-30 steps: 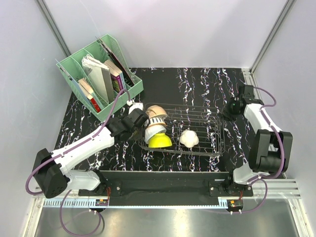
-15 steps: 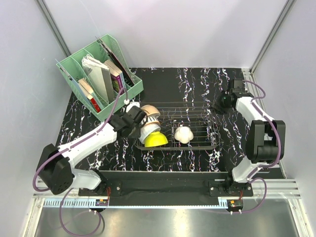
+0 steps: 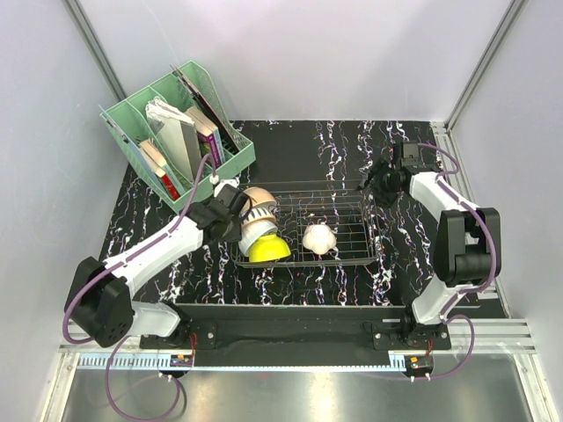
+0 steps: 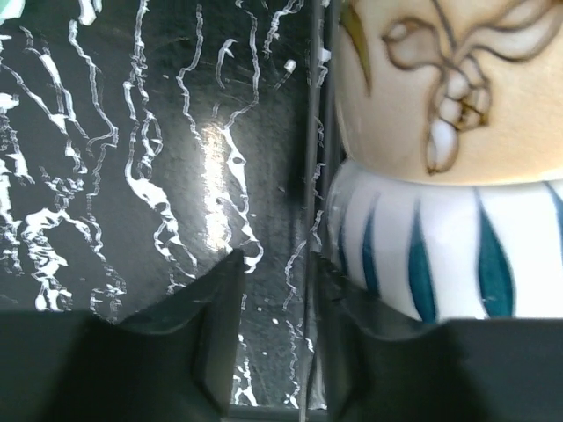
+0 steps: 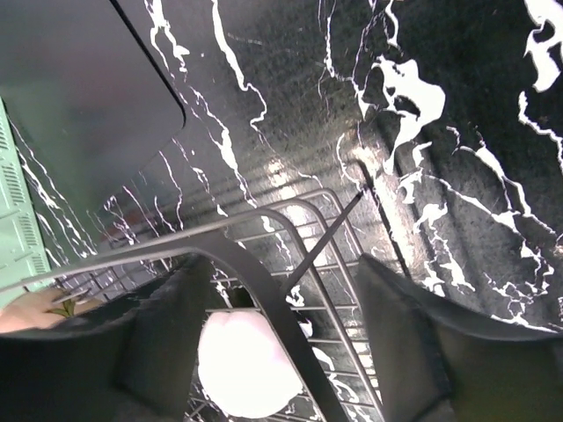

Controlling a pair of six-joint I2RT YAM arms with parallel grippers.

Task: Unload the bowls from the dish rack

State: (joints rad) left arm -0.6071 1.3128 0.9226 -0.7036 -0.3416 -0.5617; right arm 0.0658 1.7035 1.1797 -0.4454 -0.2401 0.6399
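Observation:
The dark wire dish rack (image 3: 352,224) lies mid-table. At its left end a tan bowl (image 3: 258,199), a white bowl with teal stripes (image 3: 257,225) and a yellow-green bowl (image 3: 269,250) lean together. A white bowl (image 3: 318,237) sits in the middle. My left gripper (image 3: 230,204) is at the rack's left end. In the left wrist view its jaws (image 4: 277,264) stand narrowly open astride a rack wire (image 4: 310,176), next to the striped bowl (image 4: 440,255) and the tan bowl (image 4: 440,88). My right gripper (image 3: 380,183) is open over the rack's far right corner, its fingers (image 5: 281,264) straddling the rim (image 5: 264,299) above the white bowl (image 5: 242,365).
A mint-green file organiser (image 3: 176,141) with books stands at the back left, close behind the left gripper. Black marbled tabletop (image 3: 334,149) lies beyond the rack and to its right. Grey walls enclose the table on three sides.
The rack and its bowls have slid left and away from the arm bases. Both grippers moved with it. The right jaws have opened off the rim; the left jaws have narrowed.

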